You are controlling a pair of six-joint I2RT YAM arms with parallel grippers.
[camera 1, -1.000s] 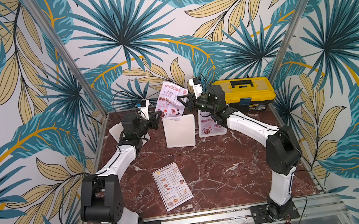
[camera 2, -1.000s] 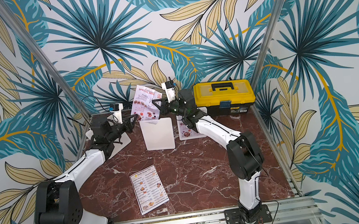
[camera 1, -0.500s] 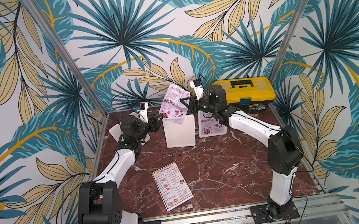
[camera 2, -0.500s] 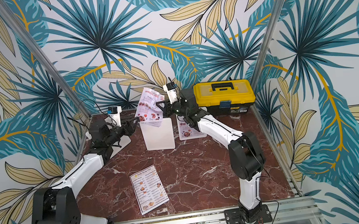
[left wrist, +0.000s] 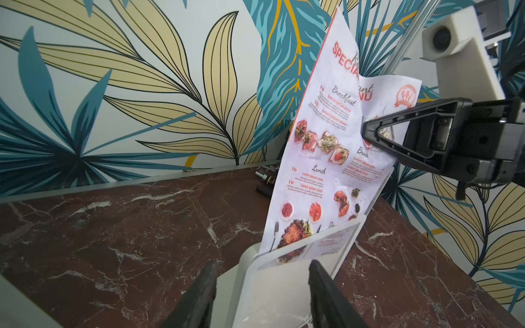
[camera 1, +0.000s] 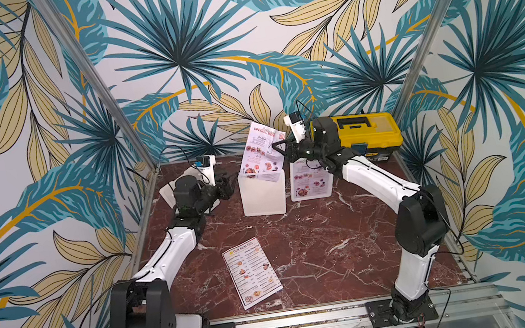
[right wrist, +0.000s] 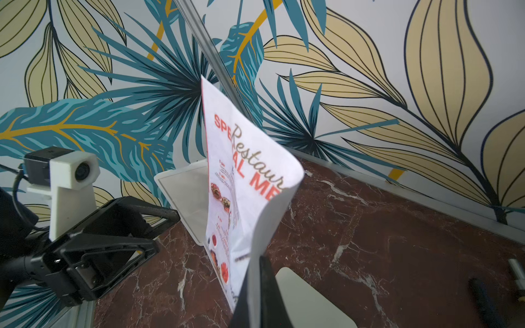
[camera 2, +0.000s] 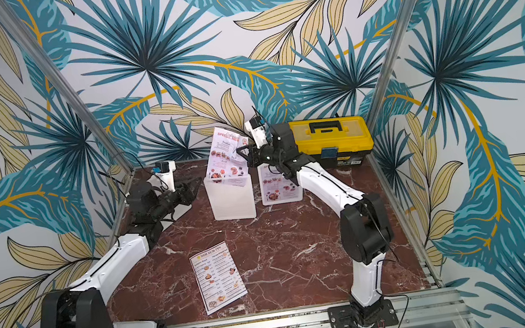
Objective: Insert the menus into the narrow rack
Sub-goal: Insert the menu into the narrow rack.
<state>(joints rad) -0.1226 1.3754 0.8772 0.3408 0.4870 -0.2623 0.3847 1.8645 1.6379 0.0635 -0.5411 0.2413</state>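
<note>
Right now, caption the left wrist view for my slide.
Right gripper holds the Special Menu with its lower edge in the white rack; left gripper open.

Illumination is bright, diffuse and even in both top views. The red-brown marbled counter carries only soft, faint shadows beneath the arms and shows no glare. Top-view detail is moderately sharp. Both wrist views show mild wide-angle distortion toward the frame edges. At close range the left arm's black fingers are out of focus, as is the near part of the white paper menu with red lettering.
</note>
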